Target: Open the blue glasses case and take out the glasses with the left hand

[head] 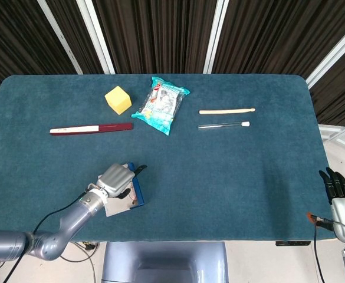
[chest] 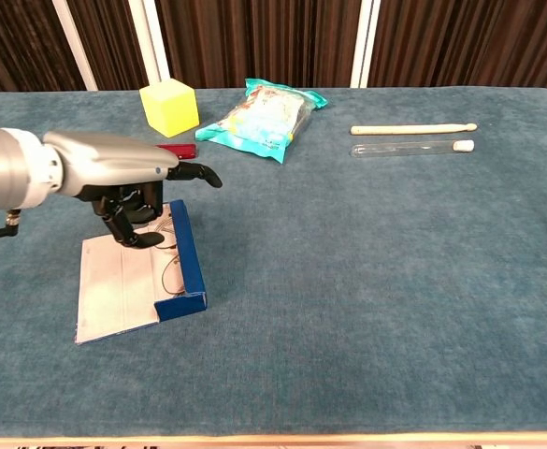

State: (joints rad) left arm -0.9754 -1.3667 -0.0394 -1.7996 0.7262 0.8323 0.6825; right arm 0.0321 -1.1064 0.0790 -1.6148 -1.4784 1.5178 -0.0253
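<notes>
Near the table's front left, the blue glasses case (chest: 181, 260) lies open, its pale lid flat on the cloth, and the thin-framed glasses (chest: 167, 271) rest inside. The left hand (chest: 128, 182) hangs over its far end, fingers curled clear of the glasses and one fingertip stretched out. Far right, off the table edge, the right hand (head: 339, 187) hangs with fingers straight and together.
</notes>
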